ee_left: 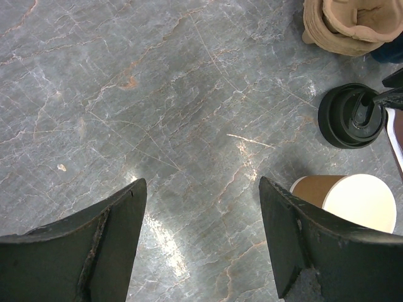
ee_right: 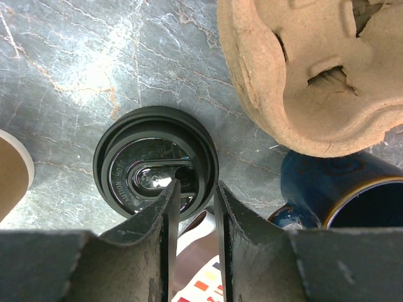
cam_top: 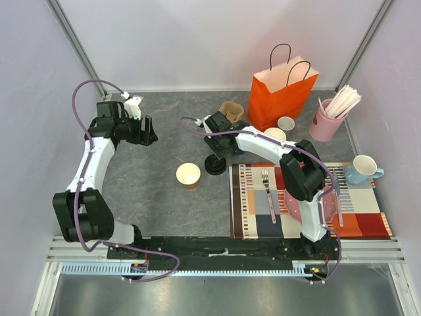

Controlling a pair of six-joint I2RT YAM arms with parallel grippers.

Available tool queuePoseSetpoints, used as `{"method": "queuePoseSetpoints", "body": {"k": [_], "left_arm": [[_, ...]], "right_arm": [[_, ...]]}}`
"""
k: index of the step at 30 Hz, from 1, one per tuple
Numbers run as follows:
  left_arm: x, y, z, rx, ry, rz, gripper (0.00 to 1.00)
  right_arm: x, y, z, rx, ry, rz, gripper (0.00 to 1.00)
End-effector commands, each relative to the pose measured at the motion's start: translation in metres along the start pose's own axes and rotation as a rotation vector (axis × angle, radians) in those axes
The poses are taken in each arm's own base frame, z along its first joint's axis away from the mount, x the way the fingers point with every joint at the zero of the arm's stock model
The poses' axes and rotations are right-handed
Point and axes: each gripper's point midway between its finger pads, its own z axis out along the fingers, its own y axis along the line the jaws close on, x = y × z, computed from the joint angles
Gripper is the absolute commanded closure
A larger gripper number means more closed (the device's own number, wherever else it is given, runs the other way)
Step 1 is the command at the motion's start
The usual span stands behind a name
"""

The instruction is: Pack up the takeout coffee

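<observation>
Seen from above, the cup (cam_top: 188,176) stands upright and lidless on the desk (cam_top: 158,197), left of a striped mat (cam_top: 256,220). The black lid (cam_top: 215,164) lies flat just to its right, not touching it. The right arm reaches over the mat and hides its own fingertips in this view.

The right wrist camera shows them. The right fingers (ee_right: 195,185) are drawn almost together on the lid's near rim, one tip inside the rim and one outside. This view also shows raised lettering on the glossy lid top, and a dark blue mug (ee_right: 327,195) close to the lid under the edge of a pulp carrier (ee_right: 315,69). From above, the arm covers that mug.

The left wrist camera shows the left fingers (ee_left: 201,182) spread wide over bare desk, holding nothing. The cup's brown side and cream inside peek out past one of them.

The desk is grey stone with pale and rust veins, and it glares under the light. Plain pale walls with metal corner posts close it in. At the back stand an orange bag (cam_top: 283,99), two cream cups (cam_top: 286,123) and a pink pot (cam_top: 325,125) of white sticks. A fork (cam_top: 266,181), a pink plate (cam_top: 297,209) and a pale blue mug (cam_top: 363,168) sit on the mat.
</observation>
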Motion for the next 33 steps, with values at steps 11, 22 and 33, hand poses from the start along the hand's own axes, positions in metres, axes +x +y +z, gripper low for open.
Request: {"method": "queuePoseSetpoints", "body": {"k": [11,22,33], "left_arm": [[0.000,-0.004,0.000,0.029,0.000,0.025,0.22],[0.000,-0.004,0.001,0.033,0.002,0.024,0.22],[0.000,-0.004,0.001,0.034,0.001,0.027,0.22]], "right_arm": [[-0.006,-0.005,0.012,0.040,0.014,-0.010,0.87],[-0.015,-0.012,-0.006,0.066,-0.021,-0.032,0.75],[-0.022,-0.014,-0.010,0.078,-0.039,-0.034,0.95]]}}
